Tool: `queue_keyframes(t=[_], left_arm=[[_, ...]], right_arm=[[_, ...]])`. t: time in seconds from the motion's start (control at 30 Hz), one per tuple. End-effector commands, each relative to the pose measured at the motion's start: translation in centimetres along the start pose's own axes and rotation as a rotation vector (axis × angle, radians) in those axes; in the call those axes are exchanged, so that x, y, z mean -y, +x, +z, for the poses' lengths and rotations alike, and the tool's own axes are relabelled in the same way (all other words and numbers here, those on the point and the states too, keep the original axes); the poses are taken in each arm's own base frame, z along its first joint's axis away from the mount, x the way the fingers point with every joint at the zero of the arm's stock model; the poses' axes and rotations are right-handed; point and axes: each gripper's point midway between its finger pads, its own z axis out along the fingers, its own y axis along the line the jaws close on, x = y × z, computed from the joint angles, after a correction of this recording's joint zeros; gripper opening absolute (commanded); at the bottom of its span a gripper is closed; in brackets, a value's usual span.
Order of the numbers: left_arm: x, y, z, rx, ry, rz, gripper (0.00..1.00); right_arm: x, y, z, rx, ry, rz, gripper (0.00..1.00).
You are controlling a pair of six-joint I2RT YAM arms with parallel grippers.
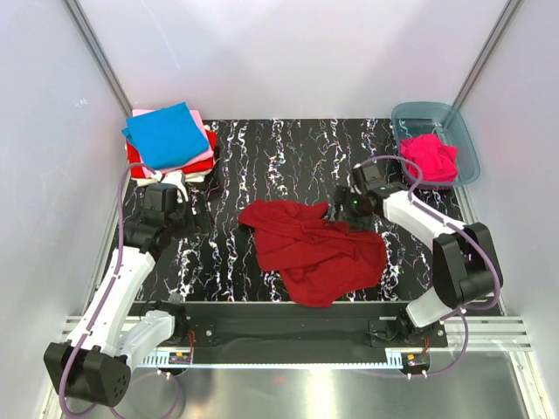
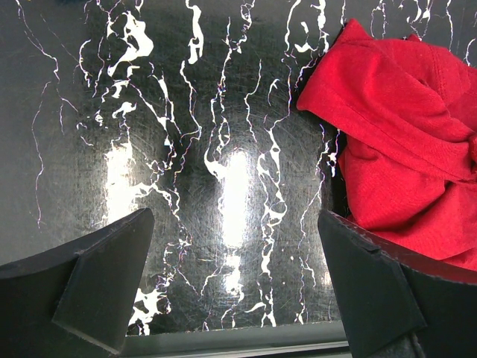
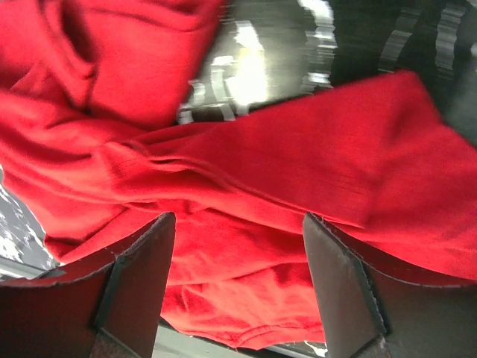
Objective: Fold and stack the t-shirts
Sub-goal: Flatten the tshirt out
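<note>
A large dark red t-shirt point(image 1: 314, 249) lies crumpled at the middle of the black marbled table point(image 1: 262, 157). My right gripper point(image 1: 338, 212) hangs over its far right edge. In the right wrist view its jaws point(image 3: 238, 224) stand apart, with folds of the red cloth point(image 3: 298, 171) lying between and under them, not pinched. My left gripper point(image 1: 194, 214) is open over bare table, left of the shirt. The shirt point(image 2: 402, 127) fills the right side of the left wrist view, beside the open gripper point(image 2: 235, 224). A folded stack topped by a bright blue t-shirt point(image 1: 166, 135) sits at the back left.
Under the blue shirt show pale pink point(image 1: 204, 131), red point(image 1: 135, 163) and white point(image 1: 179, 181) layers. A translucent blue-grey tub point(image 1: 470, 148) at the back right holds a hot pink t-shirt point(image 1: 430, 155). White walls enclose the table on three sides.
</note>
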Motion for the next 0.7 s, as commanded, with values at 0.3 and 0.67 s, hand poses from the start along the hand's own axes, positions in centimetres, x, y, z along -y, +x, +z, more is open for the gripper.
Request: queue_keyframes(t=[0.3, 0.67], left_arm=[[0.5, -1.4, -0.4, 0.040, 0.014, 0.010, 0.99], [0.6, -1.4, -0.4, 0.040, 0.016, 0.010, 0.99]], right_arm=[[-0.5, -3.3, 1.7, 0.058, 0.166, -0.223, 0.72], [-2.0, -4.3, 0.5, 0.112, 0.121, -0.212, 0.75]])
